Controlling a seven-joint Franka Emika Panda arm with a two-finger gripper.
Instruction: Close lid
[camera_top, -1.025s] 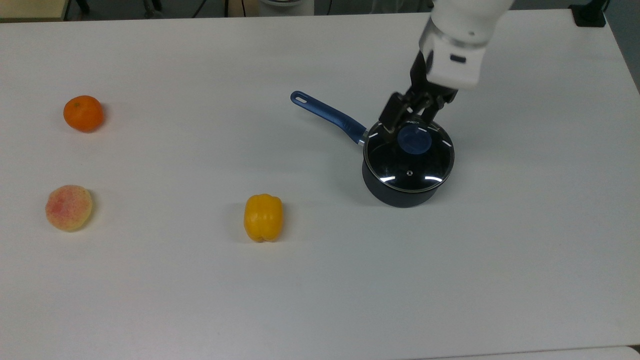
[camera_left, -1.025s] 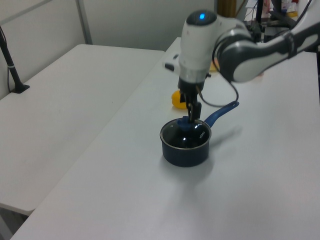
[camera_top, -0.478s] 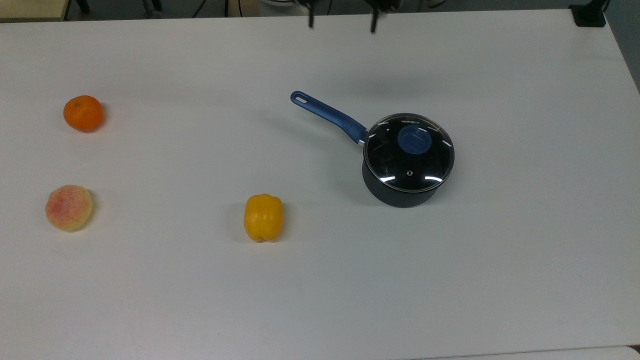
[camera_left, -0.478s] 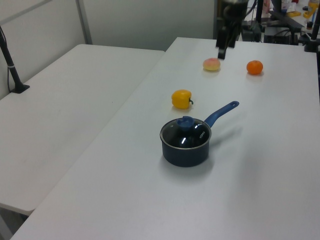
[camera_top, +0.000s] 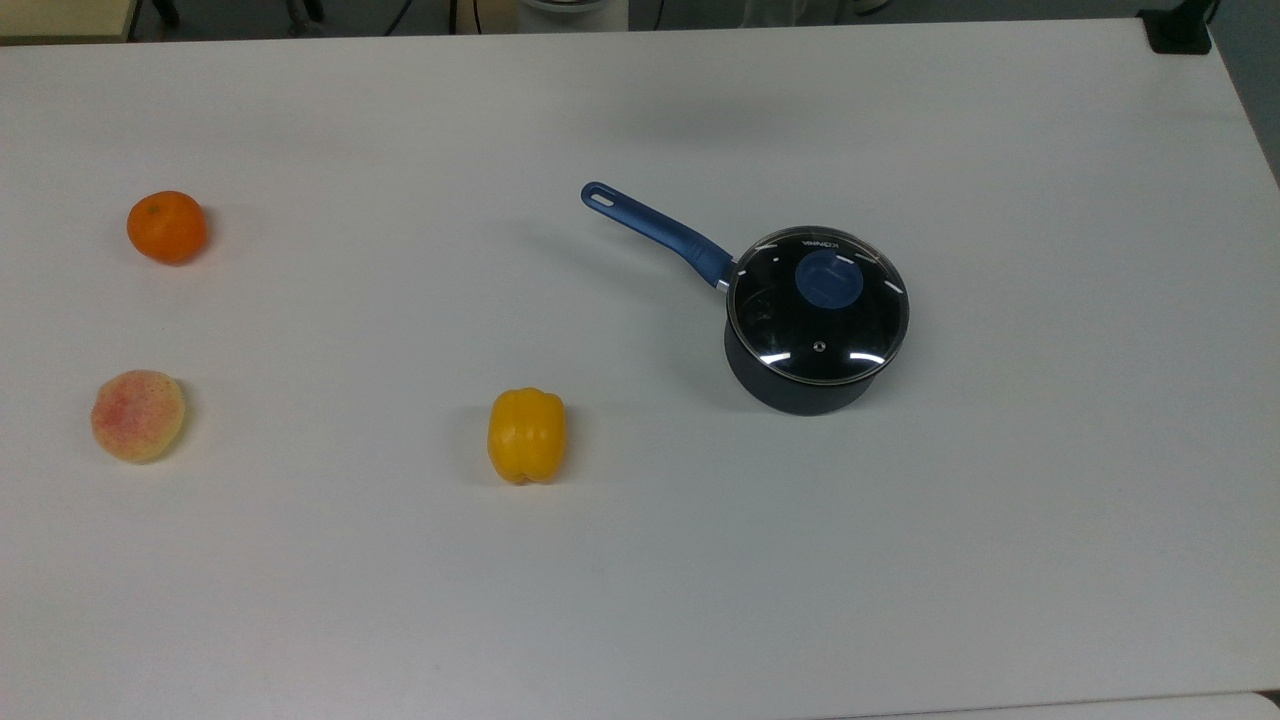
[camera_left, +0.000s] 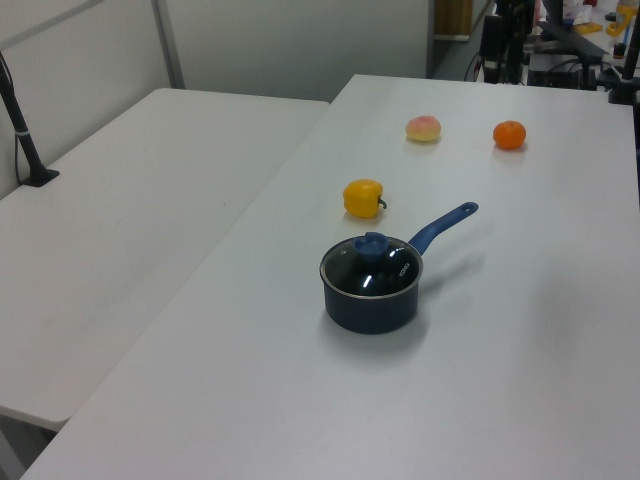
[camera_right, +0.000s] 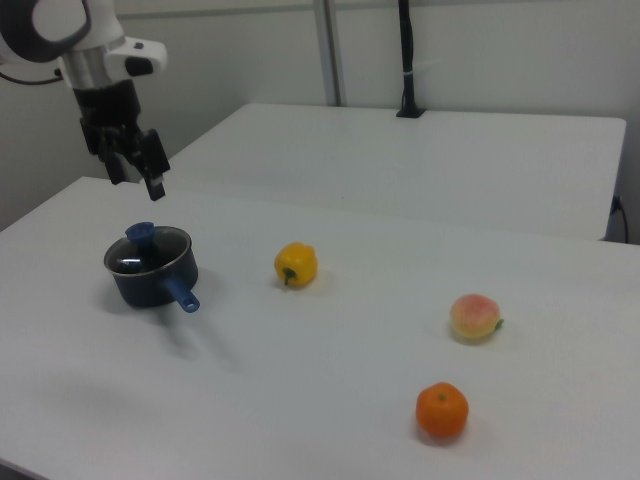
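Right view shows the gripper (camera_right: 137, 166) hanging above and apart from the saucepan (camera_right: 150, 272), fingers spread and holding nothing. The lid (camera_top: 818, 305) sits flat on the saucepan's rim, blue knob up. A yellow bell pepper (camera_top: 526, 435), peach (camera_top: 137, 415) and orange (camera_top: 166, 227) lie apart on the white table (camera_top: 1050, 500).

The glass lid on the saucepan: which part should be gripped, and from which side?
Probably the blue knob at the centre of the glass lid, approached from straight above. The lid lies flat on the saucepan, its thin rim offers no hold, and the knob stands up.
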